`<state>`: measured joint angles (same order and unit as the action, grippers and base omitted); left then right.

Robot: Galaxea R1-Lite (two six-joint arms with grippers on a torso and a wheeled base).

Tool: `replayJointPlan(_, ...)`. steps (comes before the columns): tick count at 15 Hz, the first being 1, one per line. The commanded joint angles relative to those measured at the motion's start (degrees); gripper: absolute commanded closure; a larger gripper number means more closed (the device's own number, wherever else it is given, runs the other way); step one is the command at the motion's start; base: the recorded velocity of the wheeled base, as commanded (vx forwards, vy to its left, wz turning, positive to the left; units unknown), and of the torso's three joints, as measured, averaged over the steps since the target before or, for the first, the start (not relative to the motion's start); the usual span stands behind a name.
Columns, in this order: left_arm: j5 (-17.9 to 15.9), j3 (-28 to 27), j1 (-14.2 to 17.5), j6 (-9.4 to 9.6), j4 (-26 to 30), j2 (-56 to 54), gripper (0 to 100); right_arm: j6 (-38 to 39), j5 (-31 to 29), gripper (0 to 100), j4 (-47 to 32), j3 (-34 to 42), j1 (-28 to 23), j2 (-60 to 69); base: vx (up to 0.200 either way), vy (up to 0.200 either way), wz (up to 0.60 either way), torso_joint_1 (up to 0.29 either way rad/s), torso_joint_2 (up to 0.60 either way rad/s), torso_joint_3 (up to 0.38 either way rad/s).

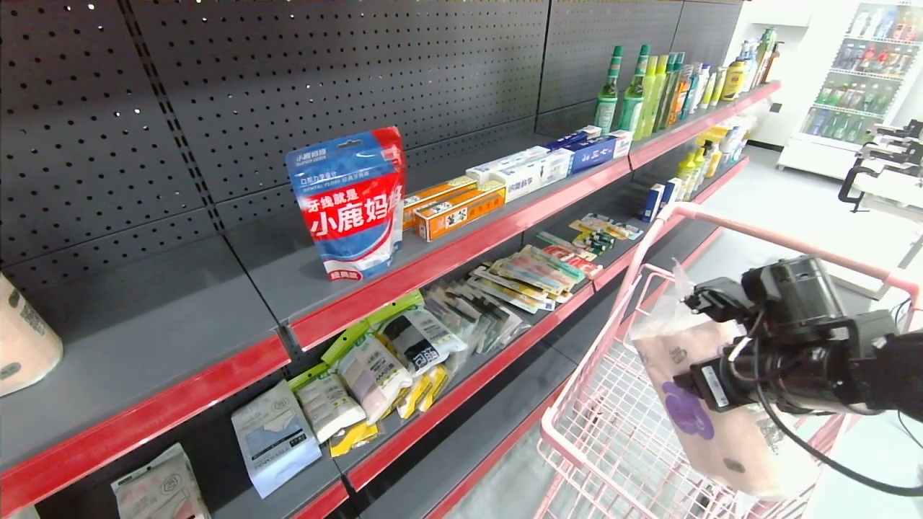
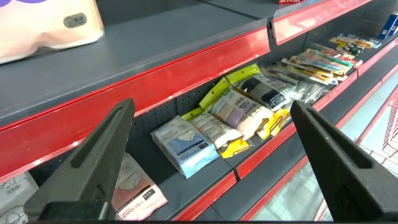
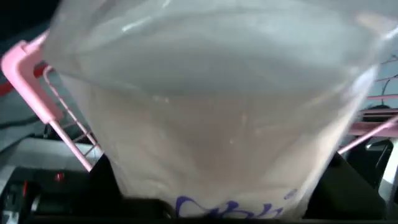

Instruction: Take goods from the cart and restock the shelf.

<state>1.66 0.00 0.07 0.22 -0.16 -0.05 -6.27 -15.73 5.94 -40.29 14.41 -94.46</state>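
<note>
With the right gripper [image 1: 696, 299] jaws holding the tissue pack [image 1: 714, 440], best lift it clear of the cart [image 1: 606, 418] rim; the left gripper [image 2: 211, 106] jaws stand wide.

Head cam sits up high and looks forward and down along the shelf [image 1: 461, 252], with the cart [image 1: 779, 241] at its lower right. Left wrist cam is in close, peering through the wide-open left gripper [image 2: 211, 107] at the lower tier. Both views catch the same flat packets [image 2: 230, 118]. Right wrist cam is jammed right up against the tissue pack [image 3: 211, 137]. The pink bars [image 3: 28, 68] at its edges are probably the cart's, which the head cam shows too.
</note>
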Motion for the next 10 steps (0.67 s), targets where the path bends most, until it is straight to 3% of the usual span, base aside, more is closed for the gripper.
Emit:
replayJointPlan(1, 0.0, 0.0, 0.0, -0.04, 0.0, 0.0, 0, 0.1, -2.1, 100, 0.1, 0.3, -0.3, 12.4, 0.0, 0.0, 0.0, 0.0, 0.0, 0.0)
replayJointPlan(10, 0.0, 0.0, 0.0, 0.04, 0.0, 0.0, 0, -5.2, -2.1, 100, 0.2, 5.9, -7.5, 32.9, 0.0, 0.0, 0.0, 0.015, -0.03, -0.019)
